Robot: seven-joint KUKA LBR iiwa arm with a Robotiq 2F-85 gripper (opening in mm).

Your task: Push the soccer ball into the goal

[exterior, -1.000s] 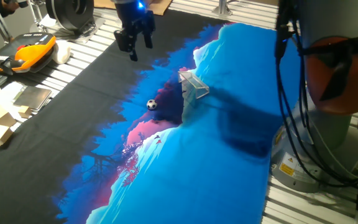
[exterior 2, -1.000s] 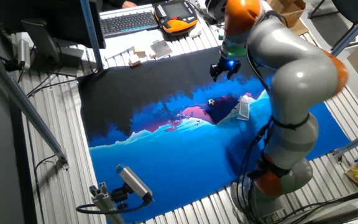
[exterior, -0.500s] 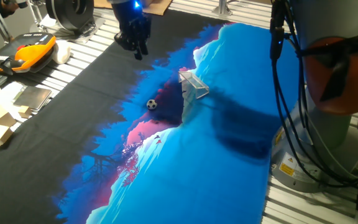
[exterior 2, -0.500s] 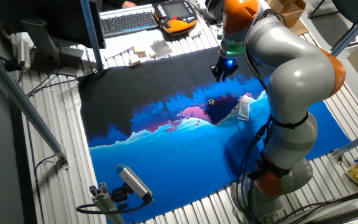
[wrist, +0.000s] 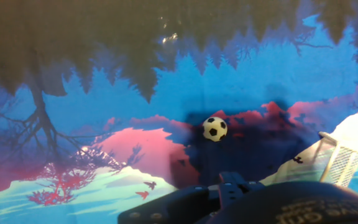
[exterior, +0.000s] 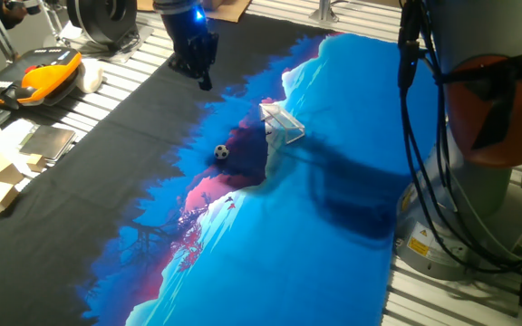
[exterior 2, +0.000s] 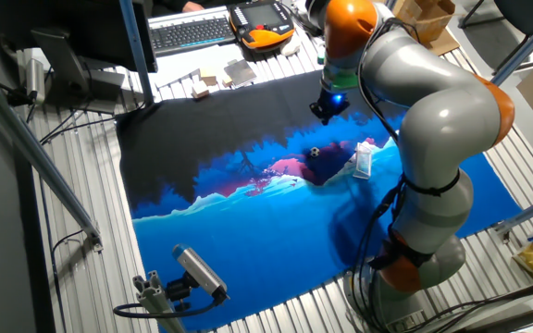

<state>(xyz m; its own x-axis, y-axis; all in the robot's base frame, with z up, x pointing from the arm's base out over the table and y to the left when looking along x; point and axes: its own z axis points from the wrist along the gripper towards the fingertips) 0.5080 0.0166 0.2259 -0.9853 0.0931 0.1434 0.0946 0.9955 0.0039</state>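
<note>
My gripper (exterior: 199, 72) hangs above the black part of the mat (exterior: 116, 181), well apart from the ball (exterior: 221, 152). I cannot tell if my jaws are apart. The ball lies just beside the goal (exterior: 281, 126), not touching it.

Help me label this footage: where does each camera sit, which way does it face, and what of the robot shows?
One fixed view: high above the mat's edge, looking down at the soccer ball and goal; shows the hand, cables, base.
The other fixed view: high, opposite side, looking down; shows the whole arm.
Hand view: on the hand, looking down at the mat; shows only dark hand parts.
All share ball and goal.
</note>
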